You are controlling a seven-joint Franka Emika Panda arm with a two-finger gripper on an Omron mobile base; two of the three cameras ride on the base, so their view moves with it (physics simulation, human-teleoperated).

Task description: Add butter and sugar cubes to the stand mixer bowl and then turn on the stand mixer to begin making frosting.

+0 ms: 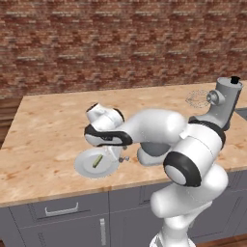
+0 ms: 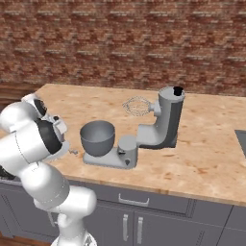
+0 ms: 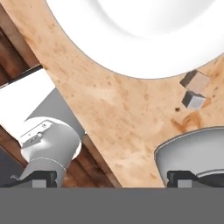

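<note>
On the wooden counter (image 1: pixel 48 140), near its front edge, a pale round plate (image 1: pixel 87 166) lies flat with the butter (image 1: pixel 97 160) on it, a thin olive-yellow stick resting near the plate's middle. Just right of the plate, on bare wood, sit the sugar cubes (image 3: pixel 194 89); in the hand view they are two small blocks, one tan-tinted and one grey, touching or nearly touching each other, between the plate's rim and a grey rounded base. In the left base view they are mere specks beside the plate.

Above the plate's right edge the robot's hand hangs over the counter, pointing down. The gripper (image 3: pixel 111 177) has its jaws spread wide with nothing between them; the two dark fingertips (image 3: pixel 43 177) stand far apart at the bottom of the hand view, over wood and the counter's edge.

To the right, the stand mixer (image 2: pixel 161 127) stands on the counter with its head tilted back and upright, its wire whisk (image 2: pixel 136 105) sticking out to the left in the air and a small black knob (image 2: pixel 178 90) on top. The stand mixer bowl (image 2: pixel 97 138), deep and grey, sits on the near-left end of the mixer's flat base, apart from the whisk. From the right base view the bowl's inside looks bare, though its bottom is partly hidden.

A brick wall (image 1: pixel 120 43) runs behind the counter, and grey cabinet fronts (image 1: pixel 62 217) with handles sit below it.
</note>
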